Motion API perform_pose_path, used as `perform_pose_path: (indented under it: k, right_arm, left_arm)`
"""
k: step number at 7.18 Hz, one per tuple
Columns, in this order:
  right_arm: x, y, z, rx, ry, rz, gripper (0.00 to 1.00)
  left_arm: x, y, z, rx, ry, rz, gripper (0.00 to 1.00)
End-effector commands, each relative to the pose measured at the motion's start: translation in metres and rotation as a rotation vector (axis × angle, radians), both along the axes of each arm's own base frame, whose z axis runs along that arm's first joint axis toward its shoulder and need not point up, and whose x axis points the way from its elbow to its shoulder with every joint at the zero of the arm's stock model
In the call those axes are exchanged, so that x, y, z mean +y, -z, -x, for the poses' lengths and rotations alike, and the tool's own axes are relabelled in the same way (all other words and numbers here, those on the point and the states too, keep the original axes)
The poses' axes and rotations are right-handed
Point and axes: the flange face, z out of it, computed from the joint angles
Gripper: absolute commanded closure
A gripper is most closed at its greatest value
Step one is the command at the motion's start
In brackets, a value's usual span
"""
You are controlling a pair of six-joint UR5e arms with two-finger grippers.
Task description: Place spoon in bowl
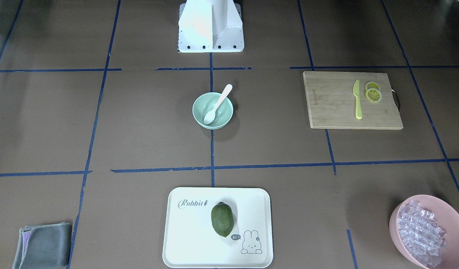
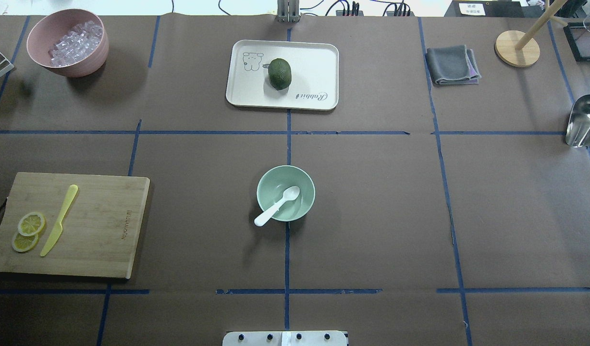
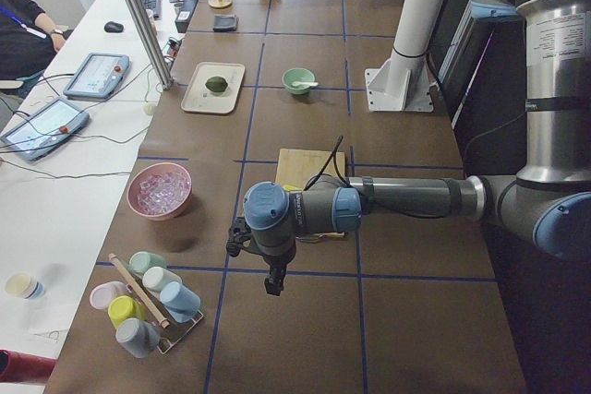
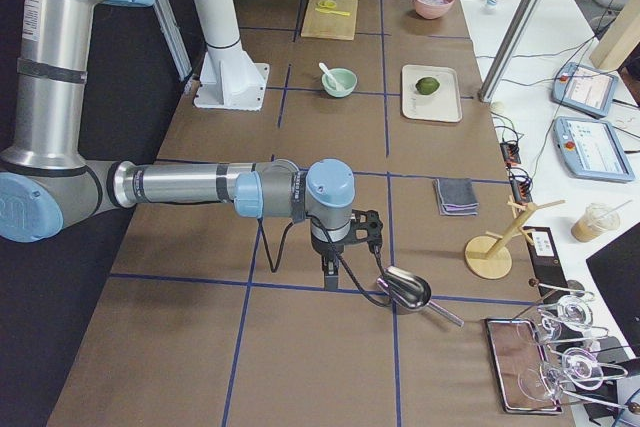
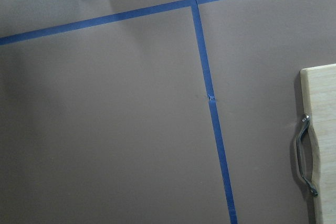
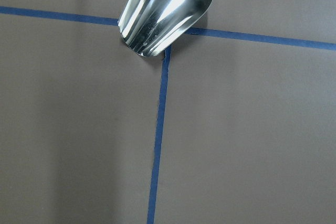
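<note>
The white spoon (image 2: 278,205) lies in the mint-green bowl (image 2: 276,180) at the table's middle, scoop down inside and handle over the rim toward the robot. Both also show in the front-facing view: the spoon (image 1: 217,104) and the bowl (image 1: 225,112). My left gripper (image 3: 274,285) hangs far off at the table's left end, beyond the cutting board. My right gripper (image 4: 331,275) hangs at the right end beside a metal scoop. Both show only in the side views, and both are open.
A cutting board (image 2: 98,226) with a yellow knife (image 2: 59,219) and lemon slices (image 2: 28,230) lies at the left. A tray (image 2: 314,62) holds a green fruit (image 2: 279,73). A pink bowl (image 2: 83,60) of ice, a grey cloth (image 2: 451,65) and the metal scoop (image 2: 583,120) sit near the edges.
</note>
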Motion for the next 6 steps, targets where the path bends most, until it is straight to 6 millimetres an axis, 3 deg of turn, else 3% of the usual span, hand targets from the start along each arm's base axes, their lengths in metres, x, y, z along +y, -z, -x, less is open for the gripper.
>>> perform_pose_path:
  k: [1, 6]
  right_arm:
    - [0.0000, -0.0007, 0.0060, -0.004, 0.014, 0.003, 0.00]
    - [-0.0044, -0.0055, 0.0155, 0.006, 0.042, 0.005, 0.00]
  left_arm:
    - [0.0005, -0.0004, 0.0000, -0.001, 0.000, 0.001, 0.00]
    - [0.0011, -0.0023, 0.0000, -0.001, 0.000, 0.008, 0.00]
